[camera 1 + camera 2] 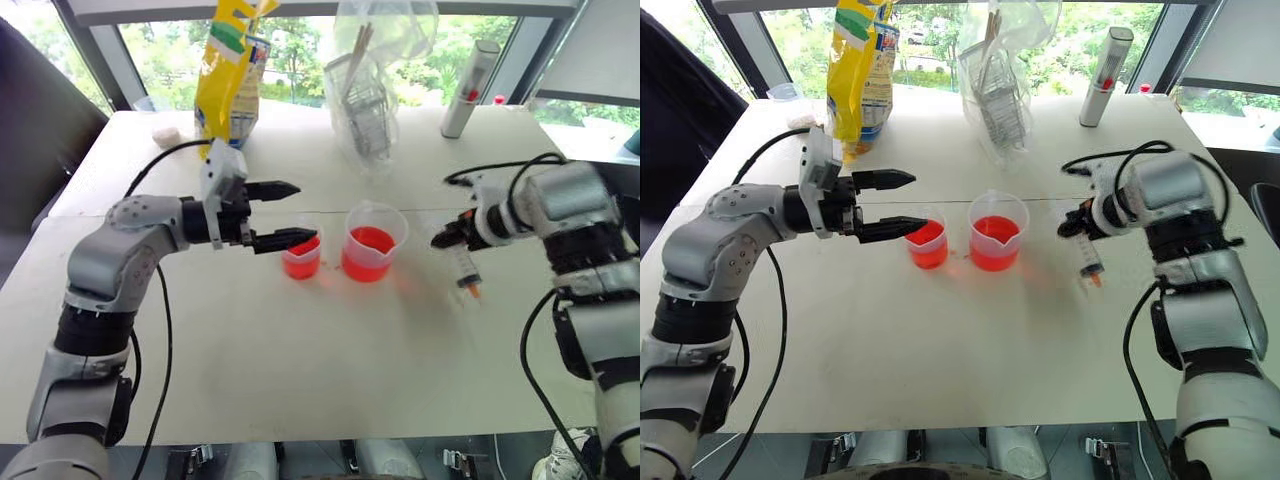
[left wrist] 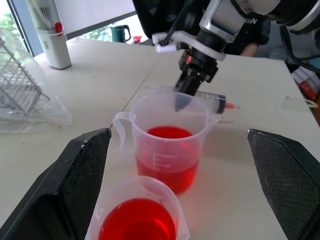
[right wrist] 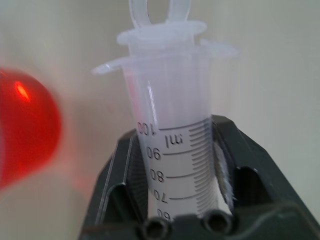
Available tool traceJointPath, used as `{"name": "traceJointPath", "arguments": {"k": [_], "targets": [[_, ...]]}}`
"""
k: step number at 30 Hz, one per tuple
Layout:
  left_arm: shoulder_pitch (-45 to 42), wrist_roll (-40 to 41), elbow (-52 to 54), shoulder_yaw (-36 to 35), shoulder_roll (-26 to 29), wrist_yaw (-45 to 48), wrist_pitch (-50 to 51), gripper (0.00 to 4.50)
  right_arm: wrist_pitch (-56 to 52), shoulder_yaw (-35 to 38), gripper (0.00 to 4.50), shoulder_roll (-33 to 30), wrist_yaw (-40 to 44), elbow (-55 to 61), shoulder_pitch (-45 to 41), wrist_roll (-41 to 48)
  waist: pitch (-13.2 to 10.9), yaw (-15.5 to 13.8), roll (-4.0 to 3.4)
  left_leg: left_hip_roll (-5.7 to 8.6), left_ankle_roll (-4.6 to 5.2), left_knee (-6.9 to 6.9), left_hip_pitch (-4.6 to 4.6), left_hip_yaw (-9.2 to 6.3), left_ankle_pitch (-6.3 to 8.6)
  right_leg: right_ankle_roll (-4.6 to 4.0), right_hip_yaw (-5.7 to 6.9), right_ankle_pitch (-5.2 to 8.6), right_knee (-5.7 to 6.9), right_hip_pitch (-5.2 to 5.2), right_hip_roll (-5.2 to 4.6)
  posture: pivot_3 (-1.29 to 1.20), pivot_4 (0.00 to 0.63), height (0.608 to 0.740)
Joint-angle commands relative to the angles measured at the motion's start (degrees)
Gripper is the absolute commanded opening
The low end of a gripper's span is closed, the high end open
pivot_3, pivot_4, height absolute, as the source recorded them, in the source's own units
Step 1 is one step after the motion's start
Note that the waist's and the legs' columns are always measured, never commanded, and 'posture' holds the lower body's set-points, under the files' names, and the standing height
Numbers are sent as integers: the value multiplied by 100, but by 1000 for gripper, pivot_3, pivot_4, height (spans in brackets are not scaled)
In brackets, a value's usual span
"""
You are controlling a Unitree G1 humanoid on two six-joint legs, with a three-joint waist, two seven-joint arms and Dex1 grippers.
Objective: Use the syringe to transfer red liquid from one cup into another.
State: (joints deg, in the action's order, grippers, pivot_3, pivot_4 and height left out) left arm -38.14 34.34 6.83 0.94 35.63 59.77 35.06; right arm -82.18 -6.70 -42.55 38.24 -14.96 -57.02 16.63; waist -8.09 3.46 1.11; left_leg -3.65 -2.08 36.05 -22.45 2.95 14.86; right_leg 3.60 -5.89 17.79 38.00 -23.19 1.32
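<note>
The right gripper is clamped on the syringe, held nearly level with its nozzle toward my side of the worktop; its barrel appears empty. Mid-worktop, the smaller cup and larger cup both contain red liquid. The left gripper hovers spread, empty, at the smaller cup. Drawing and dispensing remain, judging by the barrel.

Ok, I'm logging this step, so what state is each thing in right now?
Syringe: gripped, nearly level, plunger pushed in.
Right gripper: shut on the syringe.
Left gripper: open, beside the small cup.
Large cup: upright, part full of red liquid.
Small cup: upright, red liquid inside.
</note>
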Motion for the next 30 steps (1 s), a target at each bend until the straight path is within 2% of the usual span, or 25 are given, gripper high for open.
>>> {"name": "traceJointPath", "arguments": {"k": [1, 3, 6, 10, 15, 22, 30], "targets": [[-427, -24, -291, -37, -98, 159, -198, 4500, 354, 1617, 1400, 175, -331, 2048, -32, 411, 0, -2, -1, 0, 0, 0, -2, -1, 0, 0, 4, 0, 0, -2, 1, 0, 150, 739], [-604, -62, -523, -1, -175, 251, -274, 4500, 580, 2170, 1400, 480, -477, 2896, 99, 649, 2, -4, 1, 0, 0, -1, 0, -3, 0, 1, 10, 0, 0, 0, 6, 0, 150, 739], [-820, -174, -838, 72, -252, 409, -425, 4500, 890, 2625, 1400, 1105, -723, 3728, 234, 986, 5, 12, 4, -2, 0, -1, 7, -10, 0, 0, 9, 0, 1, 8, 12, 0, 150, 739], [-1103, -290, -1171, 132, -361, 607, -572, 4500, 1381, 2951, 1400, 2156, -1114, 4355, 581, 1414, 5, 40, 4, -3, -1, 7, 8, -11, -1, -3, 7, -2, 12, 9, 14, 0, 150, 739], [-1357, -371, -1383, 157, -455, 742, -656, 4500, 2787, 2573, 1400, 2819, -1196, 4385, 1606, 1338, 5, 36, 4, -1, -1, 5, 5, -9, -1, -3, 9, -2, 9, 8, 1, 0, 150, 739], [-1663, -498, -1621, 212, -623, 859, -776, 4500, 5112, 1768, 1400, 3158, -967, 3453, 2763, 661, 4, 41, 3, 12, -2, 10, 4, -4, -1, -1, 9, -2, 8, 10, -1, 0, 150, 739], [-2072, -582, -2068, 233, -1022, 891, -895, 4500, 6199, 1162, 1400, 3205, -945, 2868, 3364, 258, 4, 40, 3, 4, -4, 9, 8, -11, -2, -2, 7, -2, 13, 10, 15, 0, 150, 739]]}}
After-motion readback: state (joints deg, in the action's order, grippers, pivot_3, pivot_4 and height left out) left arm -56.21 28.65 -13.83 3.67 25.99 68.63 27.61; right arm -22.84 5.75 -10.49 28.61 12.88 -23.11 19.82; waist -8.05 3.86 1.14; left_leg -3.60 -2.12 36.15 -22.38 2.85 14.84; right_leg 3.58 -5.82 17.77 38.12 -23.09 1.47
